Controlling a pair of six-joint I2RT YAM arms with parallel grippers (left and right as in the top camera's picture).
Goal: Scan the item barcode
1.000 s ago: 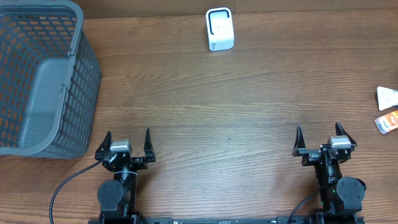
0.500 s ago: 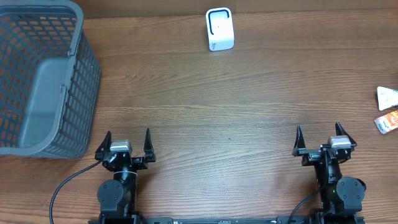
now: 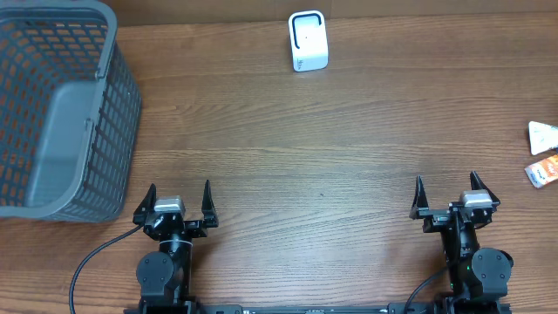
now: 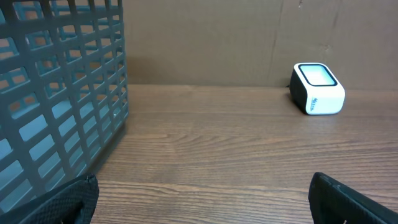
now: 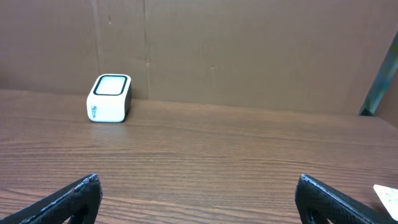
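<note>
The left gripper (image 3: 180, 187) is spread wide open, and nothing is held or touched by it. The right gripper (image 3: 445, 181) is spread wide too and is empty. Each is made of two black, pointed fingers (image 3: 207, 196) and is seen low at the near edge of the table (image 3: 305, 157), which is brown wood with long grain lines.

Two small flat packets are seen near the right gripper, at the table's right edge: a white packet (image 3: 542, 137) and an orange packet (image 3: 543, 170) just beside it.

A grey plastic basket (image 3: 122, 131) with a grid of holes is seen at the far left. A small white boxy scanner (image 3: 308, 41) with a dark-rimmed window is seen at the far edge, well apart from the packets.
</note>
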